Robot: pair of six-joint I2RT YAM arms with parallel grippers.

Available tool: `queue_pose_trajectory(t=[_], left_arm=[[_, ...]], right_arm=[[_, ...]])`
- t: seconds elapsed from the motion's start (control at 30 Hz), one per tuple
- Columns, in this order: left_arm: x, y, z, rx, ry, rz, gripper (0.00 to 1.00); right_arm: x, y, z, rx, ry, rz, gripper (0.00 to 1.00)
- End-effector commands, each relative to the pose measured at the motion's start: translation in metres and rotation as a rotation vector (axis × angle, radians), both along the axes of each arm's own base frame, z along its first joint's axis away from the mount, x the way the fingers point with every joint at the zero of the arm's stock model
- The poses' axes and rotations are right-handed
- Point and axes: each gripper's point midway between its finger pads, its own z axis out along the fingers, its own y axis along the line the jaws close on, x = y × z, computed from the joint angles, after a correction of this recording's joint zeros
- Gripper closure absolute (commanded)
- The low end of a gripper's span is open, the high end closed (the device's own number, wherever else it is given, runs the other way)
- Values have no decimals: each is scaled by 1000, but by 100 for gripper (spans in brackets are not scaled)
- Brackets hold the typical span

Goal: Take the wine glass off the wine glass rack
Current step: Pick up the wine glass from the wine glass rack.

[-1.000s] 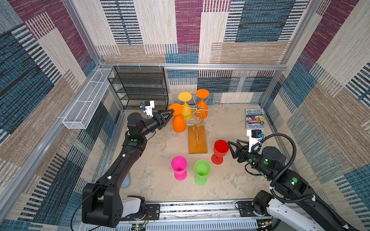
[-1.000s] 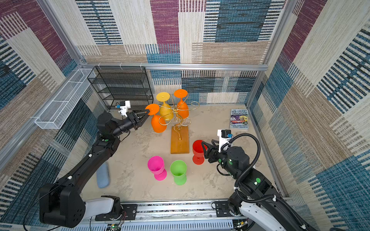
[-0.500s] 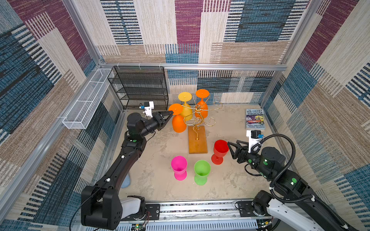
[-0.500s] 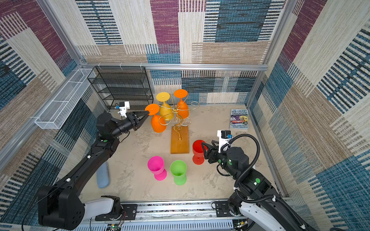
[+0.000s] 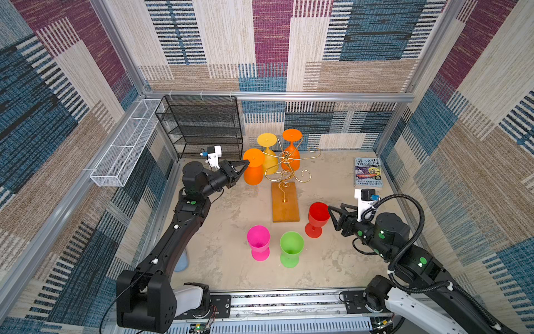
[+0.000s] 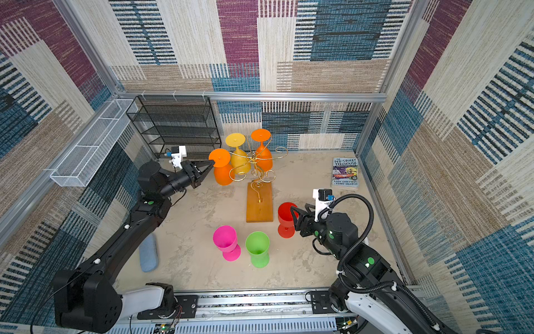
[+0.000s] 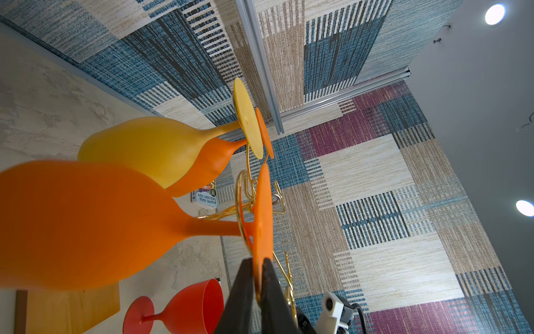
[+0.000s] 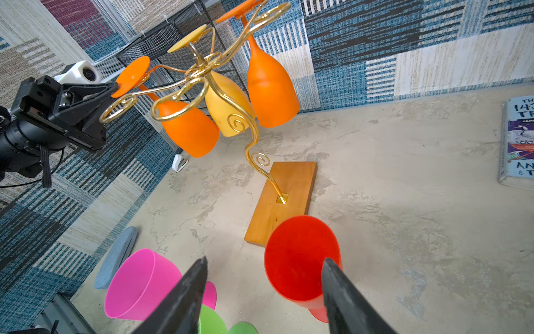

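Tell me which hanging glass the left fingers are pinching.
The orange glass nearest the left gripper: its foot disc is clamped edge-on. The yellow glass and the far orange glass hang untouched.

Bright, diffuse overhead light, soft shadows; ceiling lamps [image 7: 494, 14] glare; wrist views distort at edges, near foreground blurred.
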Motion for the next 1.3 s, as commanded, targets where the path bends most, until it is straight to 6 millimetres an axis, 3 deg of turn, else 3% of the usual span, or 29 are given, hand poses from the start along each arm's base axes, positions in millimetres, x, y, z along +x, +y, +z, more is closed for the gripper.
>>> queue_pose_trajectory(t=[0.0,0.4,0.73,1.27], left_arm=[[-3,1,10,18,-50,5,91],[-8,5,32,-18,-55,21,100],[3,6,32,5,-55,40,100],[13,-28,34,0,-54,-56,100]], right_arm=[[3,0,5,23,-17,-16,36],[5,0,6,17,-18,-18,35],[5,-2,5,11,-22,-27,35],[3,-6,-2,4,-25,-38,34]])
